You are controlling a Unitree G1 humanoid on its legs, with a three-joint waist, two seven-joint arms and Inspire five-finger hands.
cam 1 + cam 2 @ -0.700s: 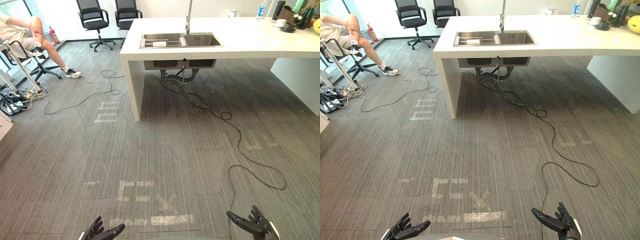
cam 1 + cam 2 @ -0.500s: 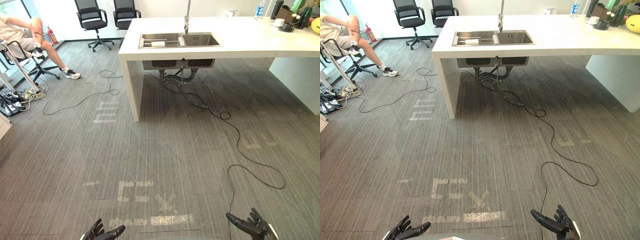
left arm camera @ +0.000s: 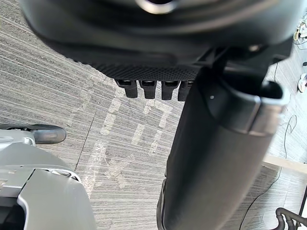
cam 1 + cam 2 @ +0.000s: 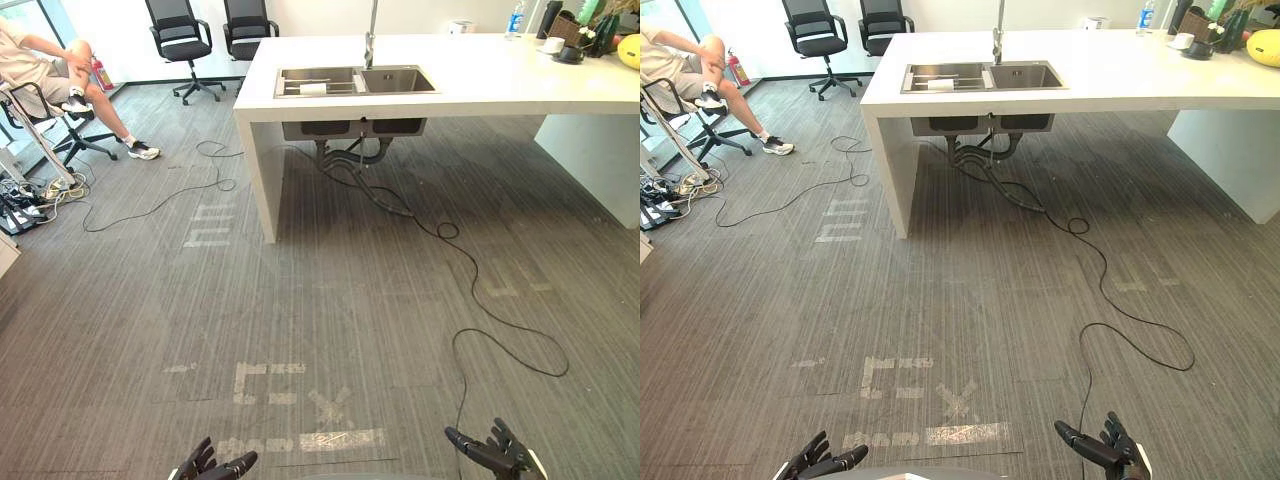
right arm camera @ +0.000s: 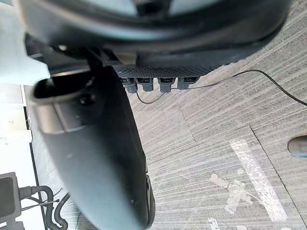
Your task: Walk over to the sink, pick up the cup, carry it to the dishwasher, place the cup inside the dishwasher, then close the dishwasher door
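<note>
Walking stage: the white table (image 4: 500,75) stands well ahead at 12 o'clock, with the sink (image 4: 400,80) set in it. A white cup (image 4: 313,89) seems to lie in its left basin. The left hand (image 4: 215,467) and right hand (image 4: 490,452) hang low, fingers loosely spread, empty. Best to walk straight and stop square to that basin.

White item (image 4: 313,89) in sink (image 4: 395,80) too small to identify; person (image 4: 45,65) cut by edge.
</note>
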